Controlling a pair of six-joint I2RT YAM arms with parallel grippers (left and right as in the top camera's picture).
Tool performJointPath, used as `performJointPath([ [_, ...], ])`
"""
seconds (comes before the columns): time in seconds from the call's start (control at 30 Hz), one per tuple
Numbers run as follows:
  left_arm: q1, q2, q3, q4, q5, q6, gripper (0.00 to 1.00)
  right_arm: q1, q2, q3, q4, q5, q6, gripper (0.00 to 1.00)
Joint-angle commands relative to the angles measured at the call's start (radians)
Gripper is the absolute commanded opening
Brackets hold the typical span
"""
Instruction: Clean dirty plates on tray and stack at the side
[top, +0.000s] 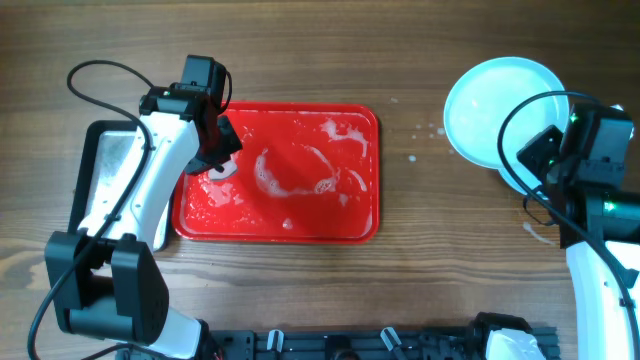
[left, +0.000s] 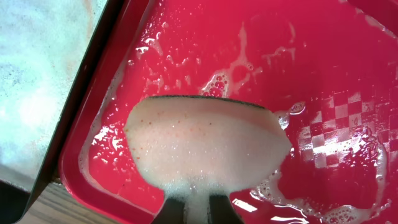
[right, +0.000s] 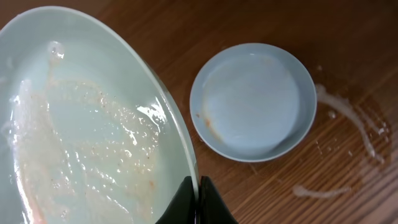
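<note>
Left arm (top: 150, 185): white shells, black joints, black cable loop (top: 100, 64) at 10 o'clock. Right arm (top: 600, 280): white link, black wrist block with green lights, another black cable loop (top: 503, 130). Left hand (left: 198, 210), right hand (right: 196, 193): black fingers.

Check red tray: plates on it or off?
Off. The tray holds only foam and the left gripper's sponge; one plate lies on the table, another is in the right gripper.
</note>
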Motion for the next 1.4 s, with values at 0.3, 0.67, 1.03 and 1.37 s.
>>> performJointPath([
  [0.3,0.002,-0.017,0.01,0.049,0.037,-0.026,0.04,0.538,0.037,0.001,0.13,0.415,-0.092,0.04],
  [0.67,0.002,-0.016,0.01,0.051,0.04,-0.025,0.04,1.095,0.47,0.001,0.488,1.268,-0.238,0.04],
  [1.03,0.002,-0.016,0.008,0.051,0.04,-0.025,0.04,1.194,0.69,0.002,0.732,1.329,-0.436,0.04],
  [1.37,0.003,-0.016,0.008,0.053,0.035,-0.025,0.04,1.194,0.692,-0.017,0.71,1.327,-0.43,0.04],
])
